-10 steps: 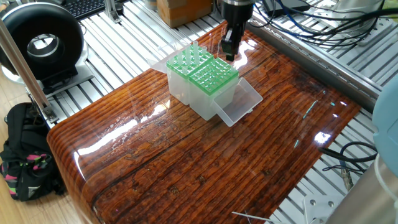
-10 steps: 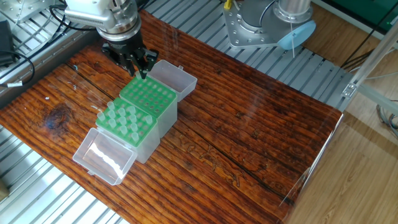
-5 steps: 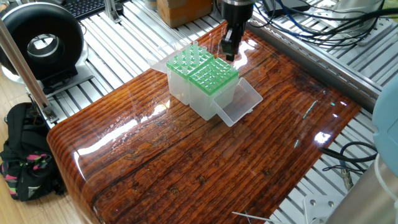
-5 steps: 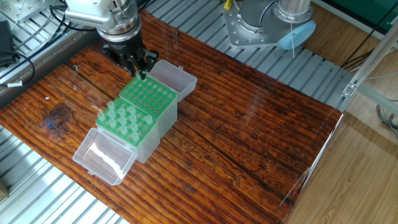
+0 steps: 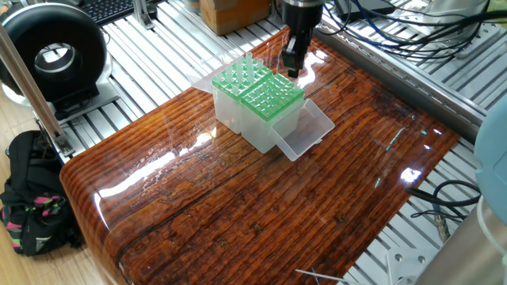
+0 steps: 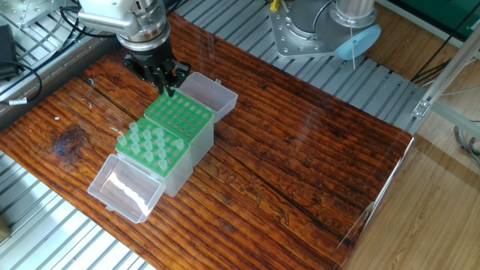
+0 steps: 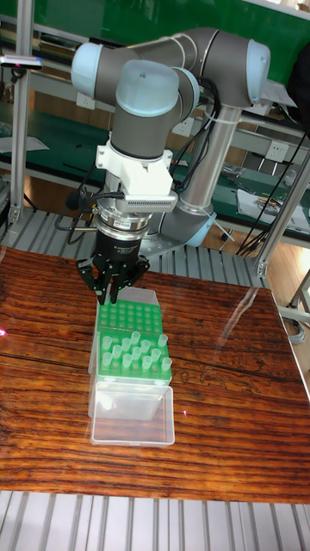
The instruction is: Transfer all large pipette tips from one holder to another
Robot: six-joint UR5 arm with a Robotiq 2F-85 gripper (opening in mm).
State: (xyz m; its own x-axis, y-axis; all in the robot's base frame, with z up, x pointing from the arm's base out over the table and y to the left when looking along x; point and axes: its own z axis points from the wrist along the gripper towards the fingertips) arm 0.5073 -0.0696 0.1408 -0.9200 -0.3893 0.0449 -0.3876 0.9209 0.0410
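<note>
Two green-topped holders stand side by side. One holder carries several large pipette tips standing upright in it. The other holder shows only empty holes. My gripper points straight down at the far corner of the empty-holed holder. Its fingers are drawn together at the tips. I cannot make out any tip between them.
Each holder has a clear lid lying open: one lid by the filled holder, the other lid by the empty-holed one. The wooden table has aluminium rails around it. Cables and a black round device sit at the edges.
The gripper's fingers stand slightly closer together than a second ago. The arm and both holders have stayed in place.
</note>
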